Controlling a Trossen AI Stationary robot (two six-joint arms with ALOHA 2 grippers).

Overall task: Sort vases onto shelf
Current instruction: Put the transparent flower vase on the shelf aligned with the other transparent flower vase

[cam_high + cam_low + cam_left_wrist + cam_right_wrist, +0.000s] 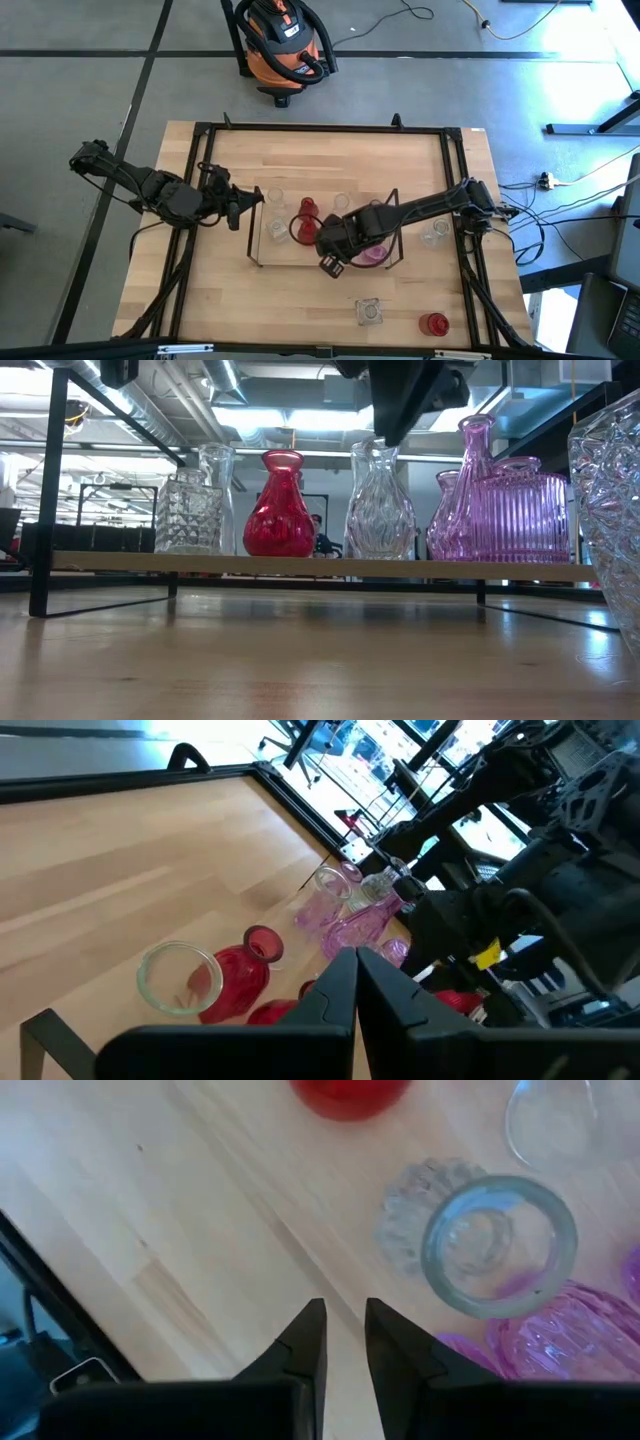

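Over the shelf [262,262], mid-table: right gripper [334,257] hangs above the row of vases, dark body just over the clear ribbed vase [379,510] in the low view. Its fingers [305,1342] stand nearly together with a thin gap and nothing between them; the clear vase's rim [499,1245] sits just beside them, untouched. So: released, empty. Left gripper [243,207] waits at the shelf's left end, fingers [335,990] pressed shut on nothing. On the shelf, left to right in the low view: cut-glass jar [186,512], tall clear vase [218,488], red vase [280,510], clear ribbed vase, pink bottle [473,478], pink ribbed jar [523,515]. Off the shelf: clear jars [434,234] to the right, a square clear jar [369,312] and a red jar [433,324] near the front edge. Task looks roughly half done. Risks as I read them: vases stand close, some touching, so a sideways move while low could clip a neck and topple it into its neighbours; tall narrow ones look tippy. Glass rolls, and an edge drop likely breaks it. Left arm sits near the shelf end, so a crossing reach could collide.
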